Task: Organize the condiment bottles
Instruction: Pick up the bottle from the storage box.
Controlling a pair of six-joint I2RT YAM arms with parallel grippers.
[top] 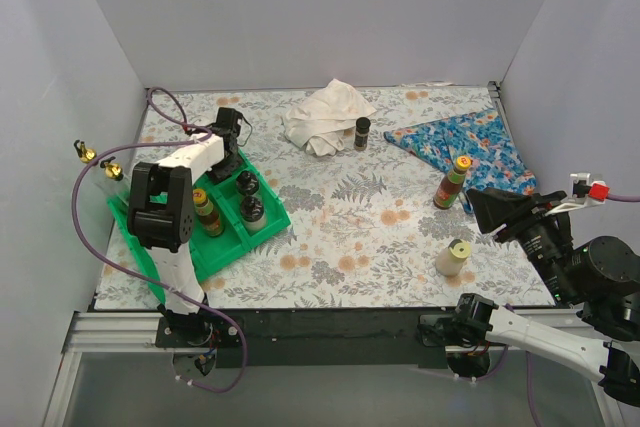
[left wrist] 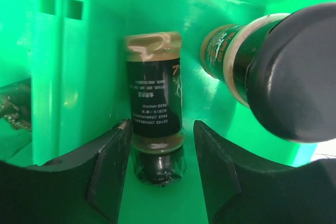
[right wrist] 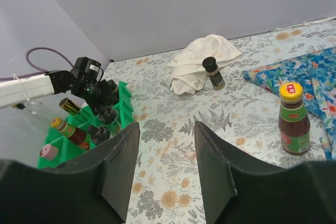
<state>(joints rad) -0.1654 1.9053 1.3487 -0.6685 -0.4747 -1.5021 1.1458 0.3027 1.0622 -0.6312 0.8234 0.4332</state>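
My left gripper (top: 230, 147) is down in the back of the green tray (top: 262, 232). In the left wrist view its jaws (left wrist: 161, 127) are open on either side of a dark jar (left wrist: 155, 103) with a black cap and a tan band, lying in a compartment. A second black-capped bottle (left wrist: 283, 72) stands close on the right. More bottles stand in the tray: one yellow-capped (top: 205, 209), two black-capped (top: 246, 183). On the table are a dark jar (top: 362, 132), a yellow-capped sauce bottle (top: 452, 182) and a cream bottle (top: 454, 257). My right gripper (right wrist: 167, 127) is open and empty, raised at the right.
A crumpled white cloth (top: 325, 115) lies at the back centre, next to the dark jar. A blue floral cloth (top: 470, 142) lies at the back right, with the sauce bottle at its edge. A pink-capped item (right wrist: 50, 152) sits in the tray. White walls enclose the table.
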